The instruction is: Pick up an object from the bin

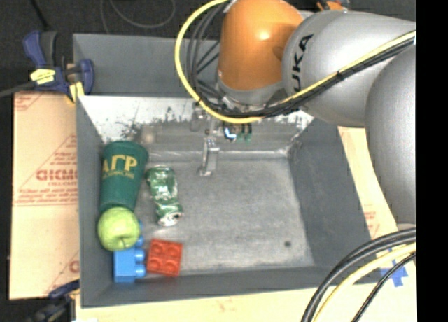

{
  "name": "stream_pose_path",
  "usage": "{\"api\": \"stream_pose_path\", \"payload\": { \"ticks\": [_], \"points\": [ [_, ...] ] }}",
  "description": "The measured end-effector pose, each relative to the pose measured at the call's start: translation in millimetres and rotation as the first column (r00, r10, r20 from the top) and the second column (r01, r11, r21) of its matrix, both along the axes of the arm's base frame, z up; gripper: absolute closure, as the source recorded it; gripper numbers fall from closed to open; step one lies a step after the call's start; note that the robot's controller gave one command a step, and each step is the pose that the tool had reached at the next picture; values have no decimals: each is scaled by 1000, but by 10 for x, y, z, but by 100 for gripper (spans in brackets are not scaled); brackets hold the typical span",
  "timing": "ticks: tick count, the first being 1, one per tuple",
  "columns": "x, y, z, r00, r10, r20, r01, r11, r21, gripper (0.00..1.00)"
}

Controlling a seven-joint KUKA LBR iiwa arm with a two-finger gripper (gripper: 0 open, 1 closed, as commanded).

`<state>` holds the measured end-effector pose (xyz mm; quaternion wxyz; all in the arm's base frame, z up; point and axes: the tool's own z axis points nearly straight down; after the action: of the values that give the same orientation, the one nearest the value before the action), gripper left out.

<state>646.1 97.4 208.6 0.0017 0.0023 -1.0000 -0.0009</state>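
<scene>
A: Peeking down into the grey bin (245, 222). Anything along the left side?

B: Plenty. Right against the left wall, a dark green cup (123, 179) with yellow letters, wide end toward the back wall. Touching the narrow end, a green apple (117, 229). Just in front of the apple, a blue brick (129, 264), with a red brick (165, 256) snug against its right side.

A: And next over?

B: Just right of the cup, a crushed green can (163, 194) lying flat. Very close to the cup, but hard to say if touching.

A: Hand?

B: Further right and back, the hand (208, 156), hanging near the back wall over bare bin floor. Apart from the can, though nearer to that than to the rest. Can't tell whether open or closed, tucked under the orange cover (255, 33). Then the big grey arm (350, 54) coming in from the right.
</scene>
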Motion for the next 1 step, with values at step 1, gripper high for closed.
{"api": "stream_pose_path", "payload": {
  "ticks": [1],
  "points": [
    [9,-3,54,1000,-1,7,1,1000,1,0]
  ]
}}
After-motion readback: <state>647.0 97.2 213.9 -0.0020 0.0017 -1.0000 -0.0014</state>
